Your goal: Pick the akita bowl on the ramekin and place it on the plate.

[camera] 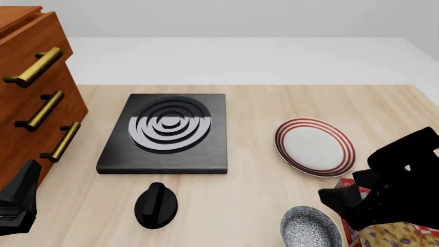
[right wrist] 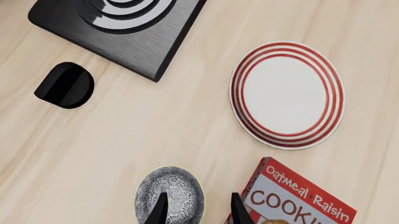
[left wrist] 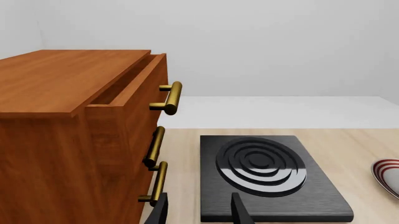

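While the front view cuts off the wooden drawer cabinet at far left, the left wrist view shows its top drawer ajar and the left gripper with fingers parted, holding nothing. Next: black stove plate, black knob in front. Further right, the plate, bare. Akita bowl sits near the front edge; ramekin not visible. Right wrist view shows the right gripper spread over the bowl's rim, beside a cookie box. Surface: pale wood; wall grey-white.
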You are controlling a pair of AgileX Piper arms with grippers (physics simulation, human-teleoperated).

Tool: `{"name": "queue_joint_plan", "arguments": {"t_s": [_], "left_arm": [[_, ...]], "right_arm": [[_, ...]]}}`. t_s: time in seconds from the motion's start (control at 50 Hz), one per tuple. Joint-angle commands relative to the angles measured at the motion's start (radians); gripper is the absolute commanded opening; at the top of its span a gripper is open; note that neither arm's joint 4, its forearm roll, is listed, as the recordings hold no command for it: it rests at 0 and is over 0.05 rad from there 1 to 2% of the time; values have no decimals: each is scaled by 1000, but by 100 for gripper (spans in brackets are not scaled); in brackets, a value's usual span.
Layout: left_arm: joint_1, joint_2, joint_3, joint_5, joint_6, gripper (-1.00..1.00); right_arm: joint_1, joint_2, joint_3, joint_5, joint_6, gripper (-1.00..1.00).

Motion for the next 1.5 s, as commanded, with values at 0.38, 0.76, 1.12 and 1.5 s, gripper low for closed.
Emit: {"name": "queue_joint_plan", "arguments": {"t_s": [0.38,0.76,1.12,1.5], "left_arm": [[0,0,0,0,0,100],[0,0,0,0,0,100],[0,0,0,0,0,100],[0,0,0,0,0,100]], "right_arm": [[-6,64,109,-53,-13,100],[-6,146,131,-124,-6,100],[8,223,194,-229,23,100],[28,265,193,-256,54,100]]}}
